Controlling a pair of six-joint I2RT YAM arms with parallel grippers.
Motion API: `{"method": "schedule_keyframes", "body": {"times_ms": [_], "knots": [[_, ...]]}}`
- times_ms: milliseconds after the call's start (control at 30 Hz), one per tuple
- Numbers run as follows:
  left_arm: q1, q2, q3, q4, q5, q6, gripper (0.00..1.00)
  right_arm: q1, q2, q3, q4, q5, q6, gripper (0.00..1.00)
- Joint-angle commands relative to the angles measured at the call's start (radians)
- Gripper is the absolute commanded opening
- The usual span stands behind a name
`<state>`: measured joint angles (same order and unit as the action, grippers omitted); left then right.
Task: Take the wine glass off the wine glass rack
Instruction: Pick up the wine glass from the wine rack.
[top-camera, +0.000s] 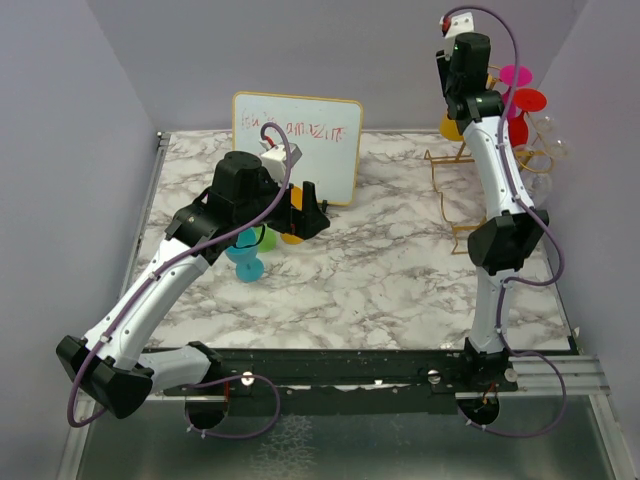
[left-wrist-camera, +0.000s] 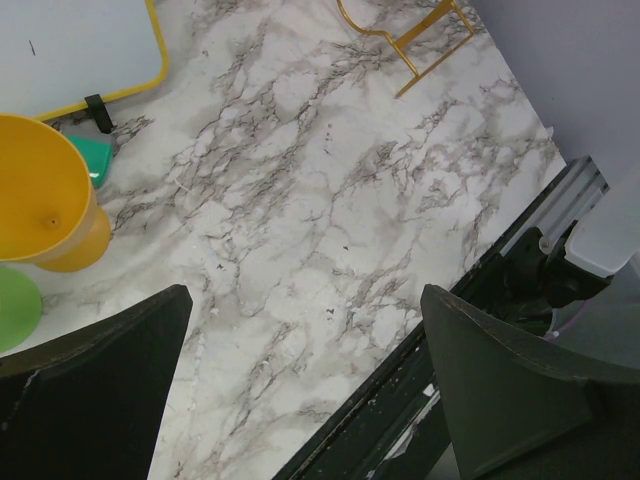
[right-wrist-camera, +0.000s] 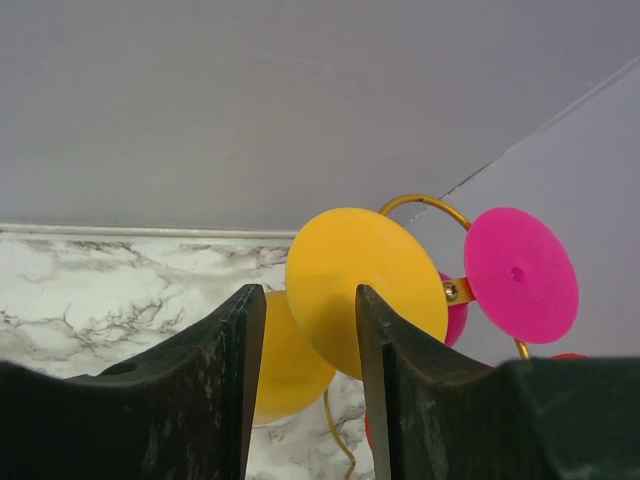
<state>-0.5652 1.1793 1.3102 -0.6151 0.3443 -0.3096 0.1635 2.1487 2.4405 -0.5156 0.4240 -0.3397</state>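
Note:
The gold wire wine glass rack (top-camera: 447, 170) stands at the back right and carries orange, pink, red and clear glasses. My right gripper (top-camera: 447, 100) is raised at its top left. In the right wrist view that gripper (right-wrist-camera: 305, 300) is open, its fingers on either side of the hanging orange wine glass (right-wrist-camera: 365, 285), whose round foot and bowl show in the gap. I see no grip on it. A pink glass foot (right-wrist-camera: 520, 275) hangs beside it under a gold loop (right-wrist-camera: 425, 200). My left gripper (top-camera: 312, 215) is open and empty above the table (left-wrist-camera: 305, 320).
A small whiteboard (top-camera: 297, 140) leans at the back middle. Orange (left-wrist-camera: 40, 190), green (left-wrist-camera: 15, 305) and teal (top-camera: 245, 262) glasses stand on the marble under my left arm. The rack's wire base (left-wrist-camera: 420, 40) lies to the right. Purple walls close in the table.

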Motion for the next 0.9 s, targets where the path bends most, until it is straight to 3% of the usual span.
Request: {"method": "schedule_keyframes", "body": {"times_ms": [0, 433, 667, 867], "knots": [[-0.001, -0.007, -0.01, 0.009, 0.004, 0.004, 0.99, -0.005, -0.003, -0.024, 0.015, 0.008, -0.022, 0.46], [-0.001, -0.012, -0.012, 0.009, 0.001, 0.006, 0.99, -0.004, 0.002, -0.012, 0.038, 0.019, -0.027, 0.38], [-0.001, -0.024, -0.016, 0.009, -0.005, 0.004, 0.99, -0.005, 0.004, -0.002, 0.045, 0.011, -0.018, 0.24], [-0.001, -0.021, -0.016, 0.009, -0.006, 0.0, 0.99, -0.005, -0.009, -0.007, 0.054, 0.019, -0.021, 0.19]]}}
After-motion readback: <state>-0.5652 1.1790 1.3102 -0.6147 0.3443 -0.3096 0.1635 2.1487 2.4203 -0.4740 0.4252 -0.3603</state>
